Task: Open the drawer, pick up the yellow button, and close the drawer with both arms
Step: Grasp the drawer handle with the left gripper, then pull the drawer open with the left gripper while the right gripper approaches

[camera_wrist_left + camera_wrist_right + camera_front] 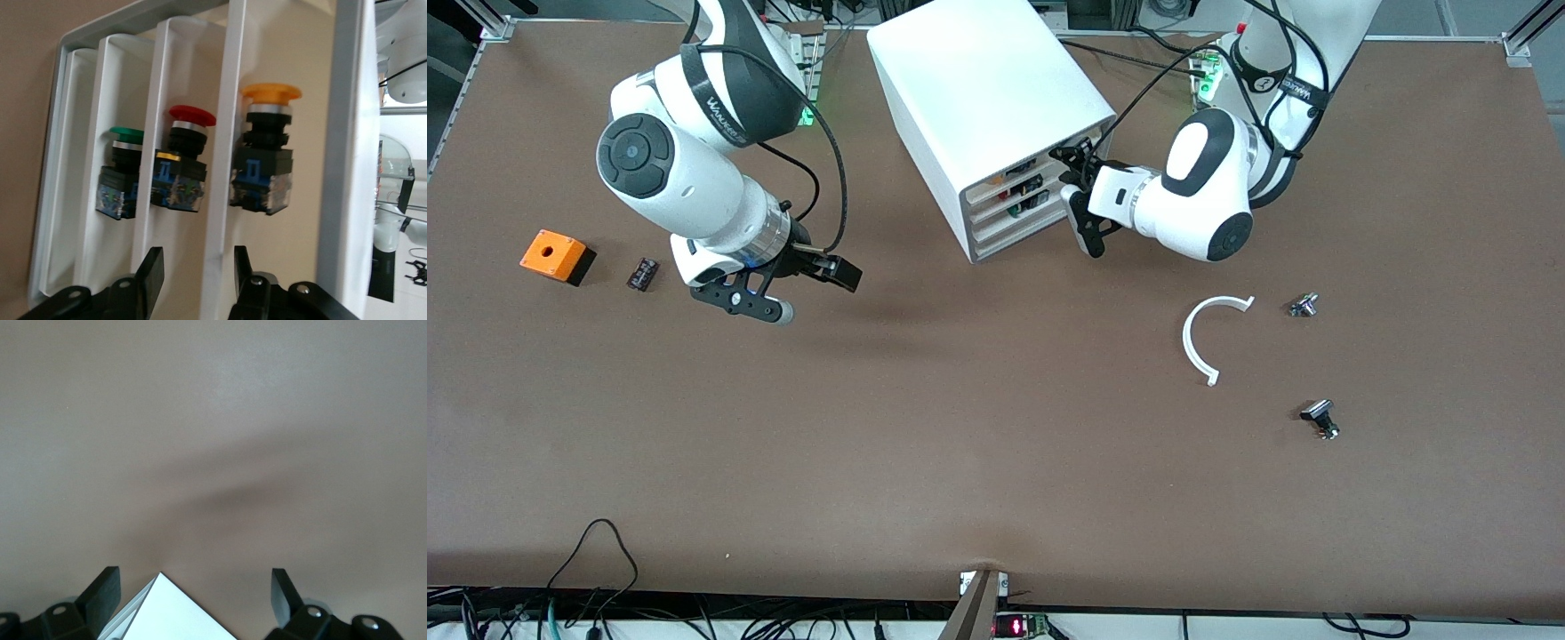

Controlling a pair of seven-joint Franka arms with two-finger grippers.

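Note:
The white cabinet (987,98) stands at the robots' edge of the table, its stacked drawers all pushed in. My left gripper (1069,191) is at the cabinet's front. In the left wrist view it (195,270) is open, with the front lip of the drawer (223,200) between its fingers. The button (267,153), with an orange-yellow cap on a dark body, lies in that top drawer (1016,169). Red-capped (183,160) and green-capped (122,173) buttons lie in the lower drawers. My right gripper (751,302) hangs open over bare table (213,427) toward the right arm's end.
An orange box with a hole (556,256) and a small black part (643,273) lie toward the right arm's end. A white curved strip (1209,338) and two black-capped silver buttons (1304,305) (1320,418) lie toward the left arm's end.

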